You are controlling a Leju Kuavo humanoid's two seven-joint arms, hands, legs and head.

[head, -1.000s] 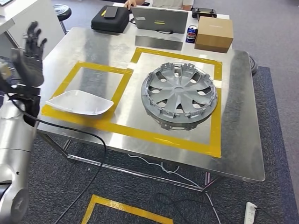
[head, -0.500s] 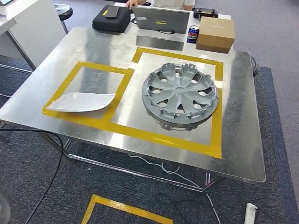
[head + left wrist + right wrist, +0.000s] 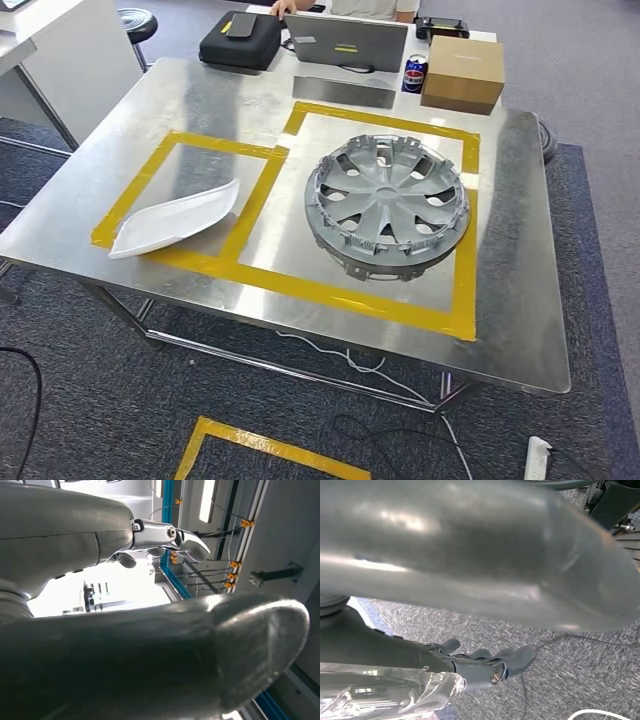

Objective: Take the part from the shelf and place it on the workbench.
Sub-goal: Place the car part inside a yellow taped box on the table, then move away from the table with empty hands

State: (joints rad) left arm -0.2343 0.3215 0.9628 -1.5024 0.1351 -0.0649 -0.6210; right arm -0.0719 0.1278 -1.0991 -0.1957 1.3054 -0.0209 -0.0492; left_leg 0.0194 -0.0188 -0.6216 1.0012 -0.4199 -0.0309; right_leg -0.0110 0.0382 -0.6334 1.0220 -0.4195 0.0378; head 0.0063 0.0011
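From my head view, the white part (image 3: 175,217) lies on the workbench (image 3: 521,300), across the yellow tape of the left square, well apart from the hubcap (image 3: 385,203). At my left wrist, my left hand (image 3: 151,645) holds nothing, fingers extended. At my right wrist, my right hand (image 3: 478,570) is likewise spread and bare above grey carpet (image 3: 565,675).

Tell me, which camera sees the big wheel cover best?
The head view: the wheel cover lies whole inside the yellow tape square on the table. The left wrist view looks past the hand at ceiling, the right wrist view at carpet, so neither helps.
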